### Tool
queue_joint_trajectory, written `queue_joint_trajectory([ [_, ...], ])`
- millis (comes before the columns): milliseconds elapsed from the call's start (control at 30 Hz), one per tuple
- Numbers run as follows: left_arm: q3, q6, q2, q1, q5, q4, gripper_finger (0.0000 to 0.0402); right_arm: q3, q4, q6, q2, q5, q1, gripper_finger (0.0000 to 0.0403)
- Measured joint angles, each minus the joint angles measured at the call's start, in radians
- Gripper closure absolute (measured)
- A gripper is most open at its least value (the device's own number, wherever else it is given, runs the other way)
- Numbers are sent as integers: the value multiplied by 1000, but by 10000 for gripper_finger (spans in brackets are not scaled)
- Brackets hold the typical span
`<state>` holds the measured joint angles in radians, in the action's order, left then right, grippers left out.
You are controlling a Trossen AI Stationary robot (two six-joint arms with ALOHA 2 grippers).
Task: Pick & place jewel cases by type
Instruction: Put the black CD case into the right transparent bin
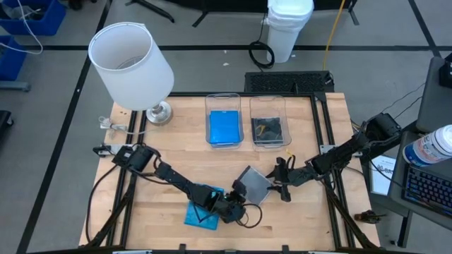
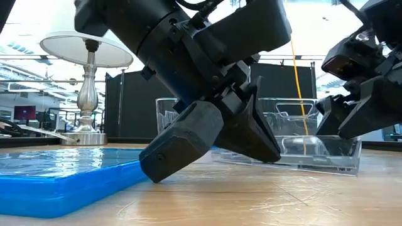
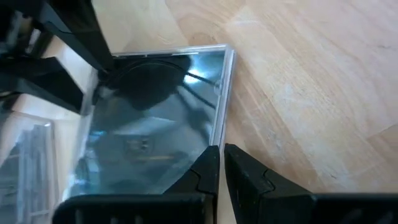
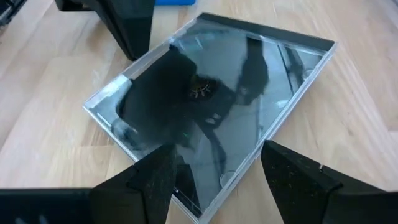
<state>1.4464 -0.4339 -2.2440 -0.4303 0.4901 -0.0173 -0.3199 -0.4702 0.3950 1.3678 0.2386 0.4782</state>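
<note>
Blue case (image 1: 203, 215) at the table's near edge, under the left arm; we see it lying flat, turned only slightly, partly hidden by the arm. In the low view its near corner is cut off.

Left gripper (image 1: 239, 209) is just beyond it, low over the wood, fingers (image 3: 208, 174) nearly shut, pinching the near edge of the grey case (image 1: 252, 183).

Grey case sits near the table's middle, rotated so its corners point toward and away from us, no clear long axis since it is square. We note its dark insert and a disc hub in the right wrist view. Whether it lies fully flat we cannot tell.

Right gripper (image 1: 277, 185) is beside the grey case on its right, fingers (image 4: 155, 180) spread wide, one at each side of the case's right corner.

Farther back, two clear bins side by side: left bin (image 1: 224, 106) holds a blue case, right bin (image 1: 269, 106) holds a dark one, details hard to make out.

Lamp (image 1: 131, 63) stands at the far left corner of the table (image 1: 176, 141).
</note>
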Motion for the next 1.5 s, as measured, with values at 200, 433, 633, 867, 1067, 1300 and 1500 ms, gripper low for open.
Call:
queue_joint_trajectory([
  [200,0,14,-1,12,-42,-6,366,0,-43,-47,-1,8,0,181],
  [433,0,11,-1,13,-57,0,366,0,-107,-74,-2,14,0,181],
  [633,0,17,-1,13,-63,2,366,0,-170,-91,-2,13,0,181],
  [867,0,26,-1,14,-87,3,366,-4,-274,-118,-5,-37,0,181],
  [1067,0,43,-1,35,-14,8,366,2,-280,-123,4,-163,7,181],
  [1300,0,101,-2,56,-34,4,366,-2,-312,-115,29,-126,24,181],
  [1500,-1,93,-3,59,-40,27,366,-2,-330,-112,29,-92,25,181],
])
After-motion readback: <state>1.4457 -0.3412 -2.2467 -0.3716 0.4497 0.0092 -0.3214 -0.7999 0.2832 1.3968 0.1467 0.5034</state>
